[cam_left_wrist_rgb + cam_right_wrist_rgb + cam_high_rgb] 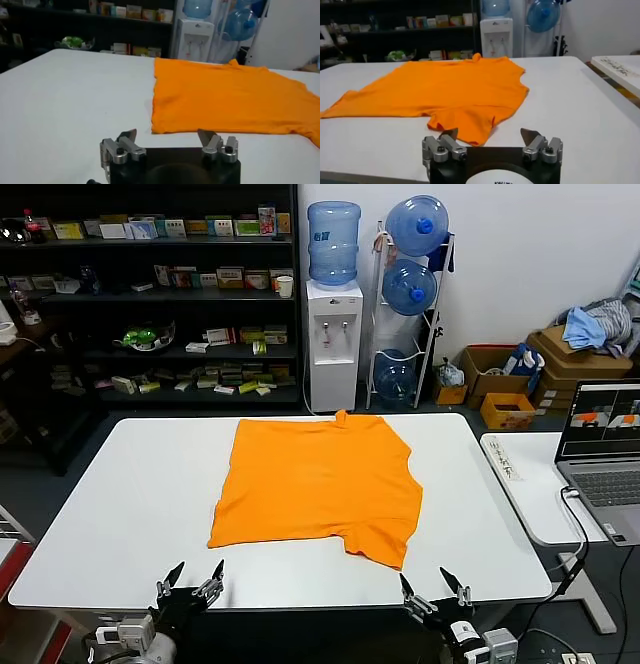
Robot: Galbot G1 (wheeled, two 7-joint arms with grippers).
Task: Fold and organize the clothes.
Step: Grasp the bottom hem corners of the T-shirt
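The orange T-shirt (318, 484) is seen spread flat in the middle of the white table (130, 504). One sleeve looks tucked in, so a first fold may be done, but most folding is left. The left gripper (192, 576) and the right gripper (432, 582) are held wide apart at the near edge, and nothing is gripped.

A broad white surface (130, 514) with rounded corners fills the view. One thing lies on it: the bright orange T-shirt (320, 484), spread flat near the middle, neck toward the right side, one sleeve sticking out at the near right corner. White top shows all around it.
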